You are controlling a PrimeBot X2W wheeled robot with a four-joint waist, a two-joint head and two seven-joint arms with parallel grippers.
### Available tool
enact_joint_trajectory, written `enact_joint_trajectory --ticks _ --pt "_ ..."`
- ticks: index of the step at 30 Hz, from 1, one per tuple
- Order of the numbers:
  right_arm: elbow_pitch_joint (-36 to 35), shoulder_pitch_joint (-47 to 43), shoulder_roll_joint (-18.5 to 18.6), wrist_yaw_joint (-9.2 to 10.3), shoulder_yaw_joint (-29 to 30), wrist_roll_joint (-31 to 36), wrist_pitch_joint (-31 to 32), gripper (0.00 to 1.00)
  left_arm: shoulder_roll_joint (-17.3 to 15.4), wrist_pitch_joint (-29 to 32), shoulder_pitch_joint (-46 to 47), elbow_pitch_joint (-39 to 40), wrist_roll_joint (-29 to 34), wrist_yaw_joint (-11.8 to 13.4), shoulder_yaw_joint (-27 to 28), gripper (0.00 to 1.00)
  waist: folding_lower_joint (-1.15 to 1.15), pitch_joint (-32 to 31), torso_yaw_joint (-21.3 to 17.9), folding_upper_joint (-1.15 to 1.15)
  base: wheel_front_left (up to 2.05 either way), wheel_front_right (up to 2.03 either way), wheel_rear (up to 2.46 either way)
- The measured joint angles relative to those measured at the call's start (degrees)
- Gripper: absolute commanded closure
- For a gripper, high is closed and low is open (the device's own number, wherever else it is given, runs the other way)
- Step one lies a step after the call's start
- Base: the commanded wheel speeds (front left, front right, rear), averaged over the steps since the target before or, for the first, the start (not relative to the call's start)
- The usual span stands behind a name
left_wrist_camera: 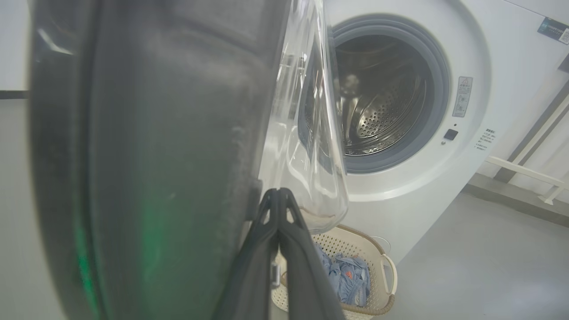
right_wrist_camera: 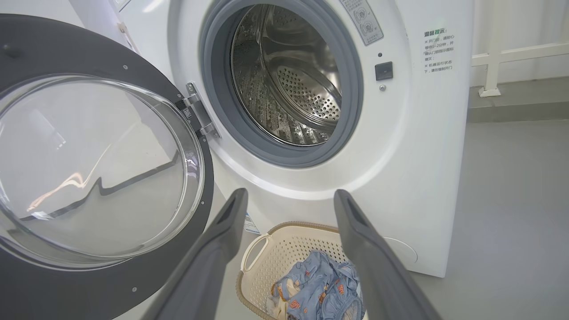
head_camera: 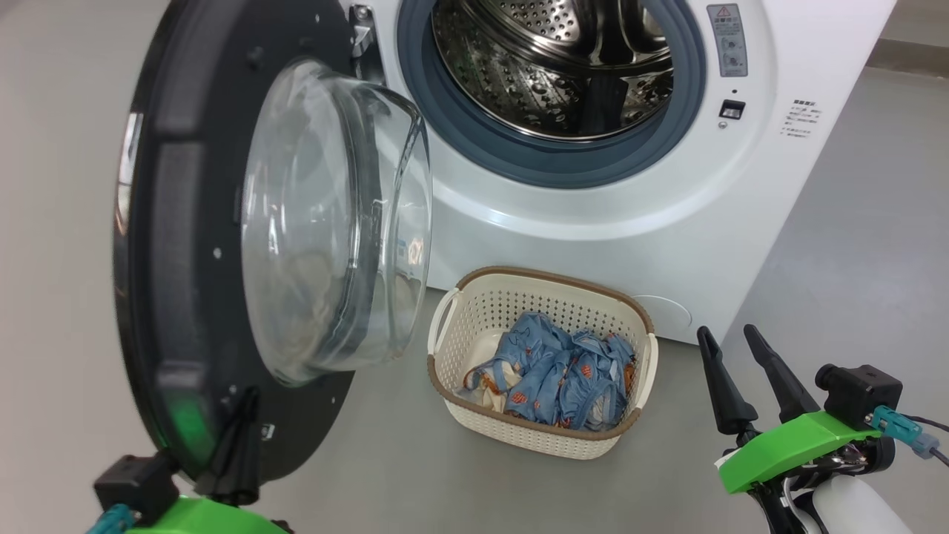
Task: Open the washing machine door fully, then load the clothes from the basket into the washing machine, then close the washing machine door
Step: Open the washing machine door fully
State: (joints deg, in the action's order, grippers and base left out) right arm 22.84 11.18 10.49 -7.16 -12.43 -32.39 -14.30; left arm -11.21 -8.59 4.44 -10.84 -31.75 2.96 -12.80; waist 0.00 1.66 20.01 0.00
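Note:
The washing machine door (head_camera: 178, 222), a black ring with a clear glass bowl (head_camera: 334, 222), hangs swung out at the left. The white washing machine (head_camera: 630, 222) shows its steel drum (head_camera: 549, 67) with nothing in it. Before it on the floor stands the basket (head_camera: 549, 278) holding the light-blue clothes (head_camera: 563, 371). My left gripper (head_camera: 248, 397) is shut with nothing in it, its tips (left_wrist_camera: 279, 193) close against the door's inner face (left_wrist_camera: 155, 155) below the bowl. My right gripper (head_camera: 725, 334) is open right of the basket, and its wrist view frames the basket (right_wrist_camera: 275, 240) and clothes (right_wrist_camera: 311, 289) between its fingers.
Grey floor (head_camera: 852, 245) runs wide to the right of the machine. A white low rail (right_wrist_camera: 493, 58) stands by the wall behind it. The open door blocks the room left of the basket.

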Motion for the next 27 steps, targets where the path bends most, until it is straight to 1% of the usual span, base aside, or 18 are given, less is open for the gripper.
enact_joint_trajectory --ticks 5,7,11,17,19,22,27 --pt "0.0 0.0 -0.8 0.00 0.8 0.0 0.0 0.00 -2.0 1.3 0.8 -1.3 -1.1 1.4 2.7 1.00 0.00 0.8 1.1 0.00 0.00 0.00 0.00" --pt "0.0 0.0 -1.2 0.00 1.3 0.0 0.0 0.00 -2.2 1.7 1.8 -2.2 -1.8 1.6 3.6 1.00 0.00 1.0 1.6 0.00 0.00 0.00 0.00" --pt "-0.1 0.0 -1.6 0.00 1.5 0.0 0.0 0.00 -2.8 2.7 4.4 -4.8 -2.0 1.6 4.2 1.00 0.00 1.4 2.6 0.00 0.00 0.00 0.00" --pt "-0.1 0.0 -2.0 0.00 1.8 0.0 0.0 0.00 -5.7 3.5 9.0 -11.0 -2.4 1.6 6.0 1.00 0.00 2.0 3.6 0.00 0.00 0.00 0.00" --pt "-0.2 0.0 -2.2 0.00 2.3 0.0 0.0 0.00 -6.5 3.5 10.4 -13.2 -2.5 1.5 6.6 1.00 0.00 2.1 3.9 0.00 0.00 0.00 0.00" --pt "-0.3 0.0 -2.7 0.00 3.4 0.1 0.0 0.00 -7.6 3.6 13.2 -17.1 -2.5 0.4 6.9 1.00 0.00 2.5 4.5 0.00 0.00 0.00 0.00" --pt "-0.3 0.1 -3.0 0.00 3.5 0.2 0.0 0.00 -8.6 3.5 18.8 -24.3 -2.5 -1.4 6.7 1.00 0.00 3.3 5.2 0.00 0.00 0.00 0.00"
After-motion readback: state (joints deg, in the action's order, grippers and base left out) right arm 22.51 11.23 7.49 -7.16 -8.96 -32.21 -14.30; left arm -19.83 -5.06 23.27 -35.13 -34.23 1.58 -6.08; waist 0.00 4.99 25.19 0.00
